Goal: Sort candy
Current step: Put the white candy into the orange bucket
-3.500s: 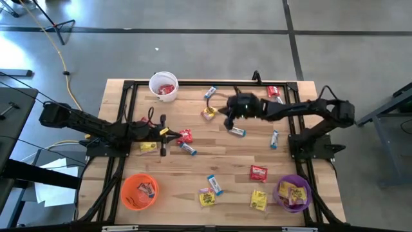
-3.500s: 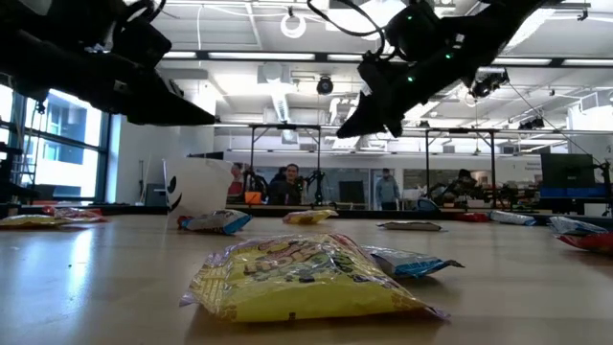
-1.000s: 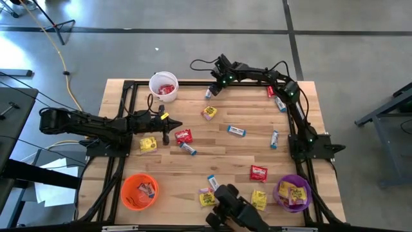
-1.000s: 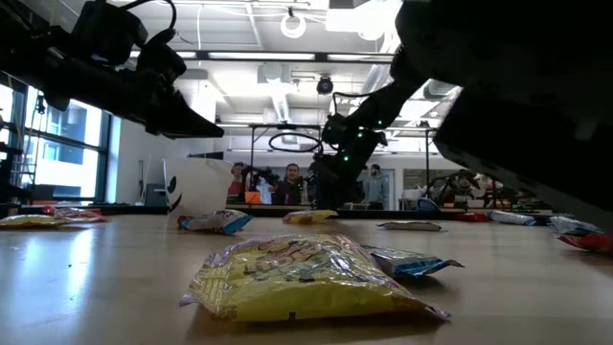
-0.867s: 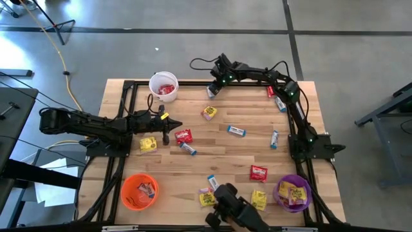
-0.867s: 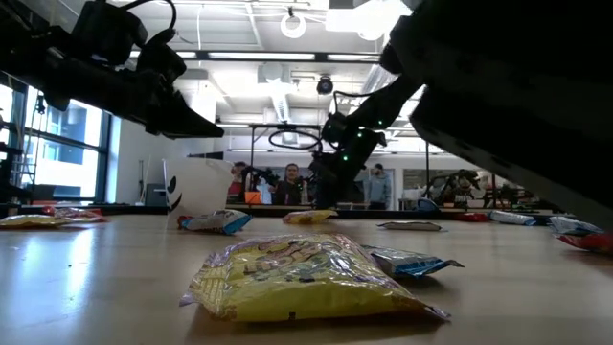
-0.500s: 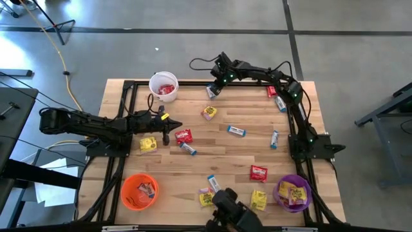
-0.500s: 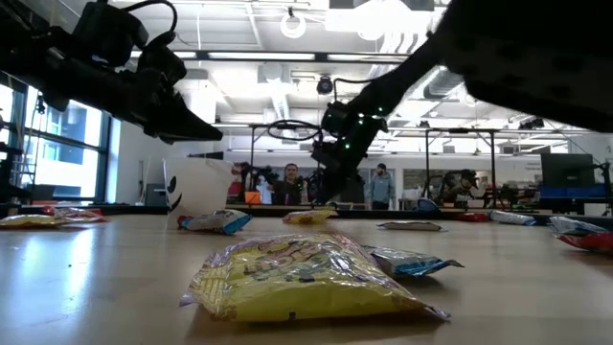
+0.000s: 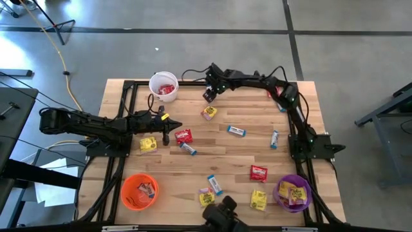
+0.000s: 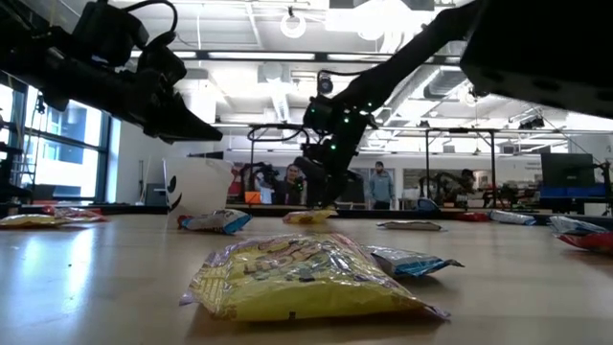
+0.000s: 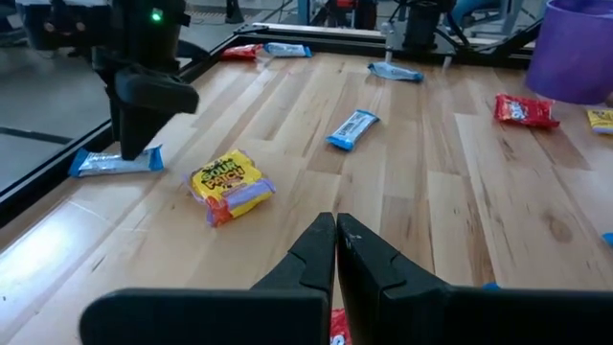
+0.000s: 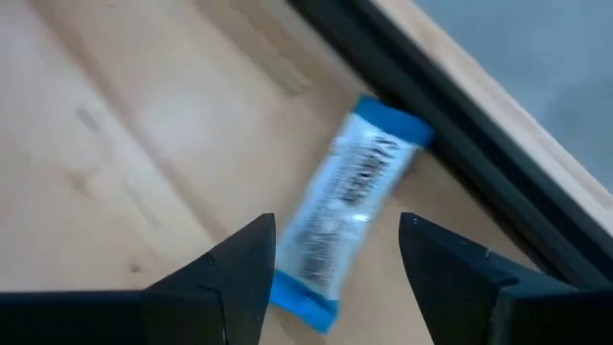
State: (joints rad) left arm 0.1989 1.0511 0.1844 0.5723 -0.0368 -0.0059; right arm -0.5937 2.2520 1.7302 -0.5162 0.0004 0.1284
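Note:
Candy lies scattered over the wooden table. My right gripper (image 12: 335,235) stands open at the far edge over a blue-and-white bar (image 12: 347,216), one finger on either side of it. The bar (image 11: 116,163) lies flat on the wood beside the black frame rail (image 12: 450,153). My left gripper (image 11: 336,240) is shut on nothing and hovers at mid-left (image 9: 165,129), next to a red packet (image 9: 184,136). A yellow packet (image 9: 208,113) lies just nearer than the right gripper (image 9: 209,94).
A white cup (image 9: 163,86) with red candy stands at the far left, an orange cup (image 9: 139,191) at the near left and a purple cup (image 9: 293,193) at the near right. More packets lie between them. A dark object (image 9: 223,216) sits at the near edge.
My right gripper has gone a little toward the table's left edge along the far rail and come down over the blue-and-white bar. The dark object at the near edge has drawn back toward that edge.

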